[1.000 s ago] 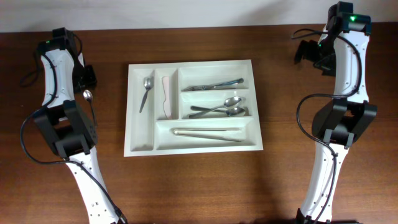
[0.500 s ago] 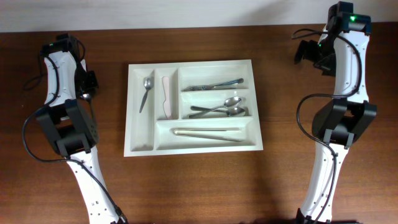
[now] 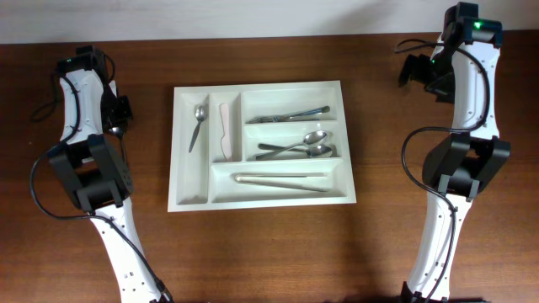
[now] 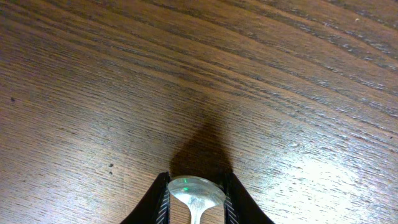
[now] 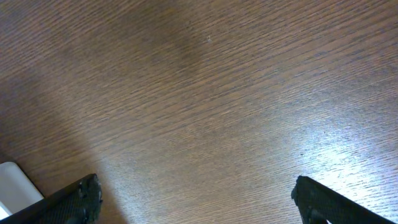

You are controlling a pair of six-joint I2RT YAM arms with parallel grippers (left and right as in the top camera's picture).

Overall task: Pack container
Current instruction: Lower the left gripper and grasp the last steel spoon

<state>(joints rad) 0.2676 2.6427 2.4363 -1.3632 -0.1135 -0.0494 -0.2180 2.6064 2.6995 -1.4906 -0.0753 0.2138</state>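
Snugly, the spoon (image 4: pixel 196 191) sits pinched inside the left claw (image 4: pixel 196 185).

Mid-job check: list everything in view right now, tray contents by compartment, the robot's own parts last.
table: 1, brown wood, under everything.
tray: 1, white, five compartments, table centre.
small spoon: 1, silver, tray's far-left compartment.
knife: 1, white, narrow compartment beside it.
slim cutlery: count unclear, silver, top-right compartment.
spoons: 2, silver, middle-right compartment.
long utensil: 1, silver, bottom compartment.
held spoon: 1, silver, gripped over bare table left of the tray.
left hand: 1, black, shut on the held spoon.
right hand: 1, black, open and empty, over bare table right of the tray.
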